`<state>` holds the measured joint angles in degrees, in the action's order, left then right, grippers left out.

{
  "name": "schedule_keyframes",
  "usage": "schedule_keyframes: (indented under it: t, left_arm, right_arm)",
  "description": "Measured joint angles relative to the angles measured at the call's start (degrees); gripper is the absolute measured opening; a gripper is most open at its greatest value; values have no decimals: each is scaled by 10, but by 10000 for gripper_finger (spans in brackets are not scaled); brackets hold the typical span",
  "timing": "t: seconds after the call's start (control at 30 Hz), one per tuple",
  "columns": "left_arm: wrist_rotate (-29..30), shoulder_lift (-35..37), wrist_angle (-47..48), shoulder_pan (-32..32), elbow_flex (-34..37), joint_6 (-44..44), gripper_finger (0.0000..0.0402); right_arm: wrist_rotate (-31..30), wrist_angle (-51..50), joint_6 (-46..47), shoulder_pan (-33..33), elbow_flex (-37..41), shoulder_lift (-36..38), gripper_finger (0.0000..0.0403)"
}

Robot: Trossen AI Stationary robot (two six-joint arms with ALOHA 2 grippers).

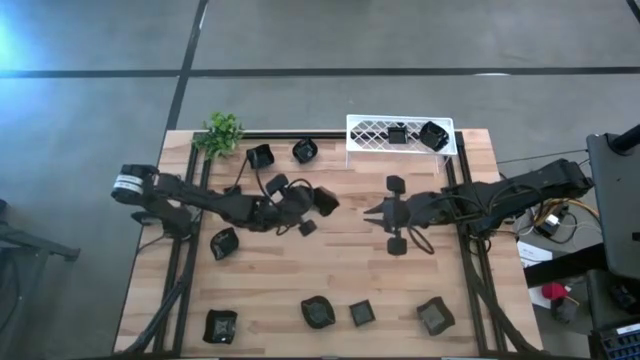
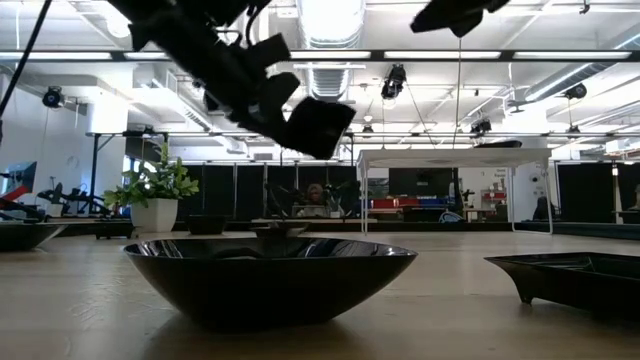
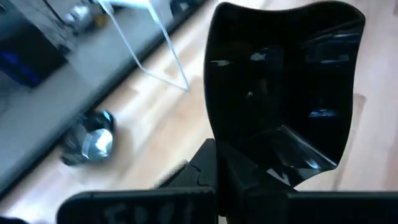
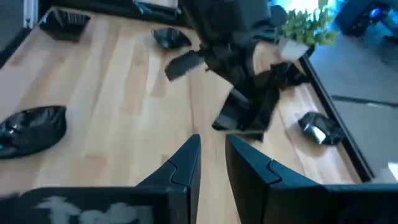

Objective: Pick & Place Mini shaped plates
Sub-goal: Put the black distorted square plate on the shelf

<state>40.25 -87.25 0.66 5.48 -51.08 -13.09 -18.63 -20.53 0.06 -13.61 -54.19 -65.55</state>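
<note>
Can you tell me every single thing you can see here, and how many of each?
plates on the table: about seven, black, scattered over the wood, four of them along the edge far from the rack
plates in the rack: two, black, side by side at one end
held plate: one, black, lifted over the middle of the table
rack: one, white lattice, at the table's far edge
plant: one, green, at a far corner on the left arm's side
table: one, light wood
left gripper: one, dark, shut on the held plate
right gripper: one, dark, open and empty, mid-table facing the left one
</note>
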Motion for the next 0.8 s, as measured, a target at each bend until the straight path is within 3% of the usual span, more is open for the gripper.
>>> schedule_keyframes:
  t: [0.1, 0.3, 0.6, 0.8]
  left_arm:
    - [16, -1, -10, 1, -11, 15, 0]
    - [51, -2, -57, 2, -11, 47, 0]
    - [84, -2, -102, 3, -11, 93, 0]
    - [93, -3, -102, 3, -11, 106, 0]
  right_arm:
    - [-17, 25, -11, 0, 12, 0, 73]
    - [-125, 55, -14, 3, 16, -10, 78]
    - [-141, 172, -116, 19, 12, -90, 111]
    - [-174, 222, -128, 30, 4, -128, 118]
